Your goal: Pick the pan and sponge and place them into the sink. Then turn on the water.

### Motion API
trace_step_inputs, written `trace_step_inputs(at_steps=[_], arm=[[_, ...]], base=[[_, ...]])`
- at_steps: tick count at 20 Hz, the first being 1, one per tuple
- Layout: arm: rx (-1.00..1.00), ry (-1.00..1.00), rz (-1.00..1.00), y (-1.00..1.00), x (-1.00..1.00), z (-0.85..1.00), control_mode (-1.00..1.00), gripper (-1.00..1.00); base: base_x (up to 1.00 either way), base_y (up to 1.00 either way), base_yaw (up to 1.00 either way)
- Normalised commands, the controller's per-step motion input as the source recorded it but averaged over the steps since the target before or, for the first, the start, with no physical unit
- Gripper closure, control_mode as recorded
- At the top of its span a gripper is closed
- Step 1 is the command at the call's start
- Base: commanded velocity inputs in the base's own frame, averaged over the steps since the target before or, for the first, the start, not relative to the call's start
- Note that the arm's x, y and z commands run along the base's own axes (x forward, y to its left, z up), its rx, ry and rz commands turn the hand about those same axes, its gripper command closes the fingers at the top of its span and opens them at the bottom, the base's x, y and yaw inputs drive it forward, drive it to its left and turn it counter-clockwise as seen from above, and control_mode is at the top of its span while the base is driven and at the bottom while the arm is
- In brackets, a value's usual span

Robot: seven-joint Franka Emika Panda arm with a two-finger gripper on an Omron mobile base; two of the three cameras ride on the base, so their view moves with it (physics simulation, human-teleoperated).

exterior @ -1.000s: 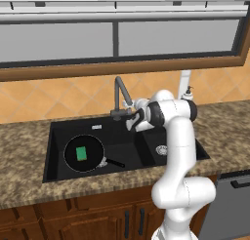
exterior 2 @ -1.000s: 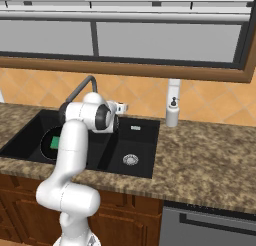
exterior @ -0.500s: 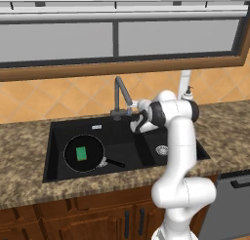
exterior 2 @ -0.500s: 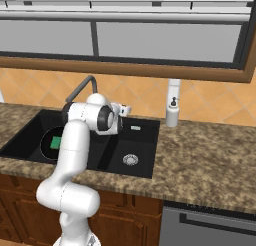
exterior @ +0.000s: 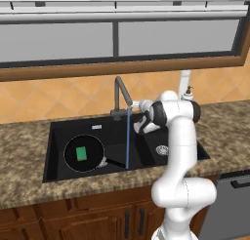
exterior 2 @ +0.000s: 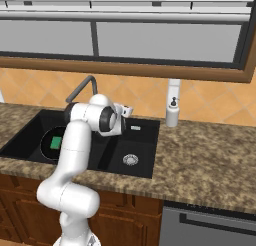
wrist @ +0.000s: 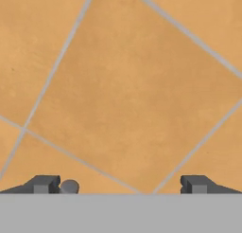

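Water (exterior: pixel 127 139) falls into sink (exterior: pixel 58 129) beside pan (exterior: pixel 84 153).

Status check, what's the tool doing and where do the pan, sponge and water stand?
Tool open, empty, by faucet. Sponge on pan in sink. Water running. Nothing in the way.

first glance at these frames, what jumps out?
The water: a thin blue stream drops from the dark faucet into the black sink. In the wide left basin sits the pan with the green sponge lying in it. The white arm reaches over the sink, its hand open beside the faucet, facing the orange tile backsplash.
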Motion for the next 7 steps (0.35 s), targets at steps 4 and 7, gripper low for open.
trace_step_inputs(at_steps=[4,7], arm=[[0.0,0.0,0.0,-0.58,0.0,0.0,-1.0,-1.0],[0.0,0.0,0.0,-0.42,0.0,0.0,-1.0,-1.0]], base=[[0.0,0.0,0.0],[0.0,0.0,0.0]])
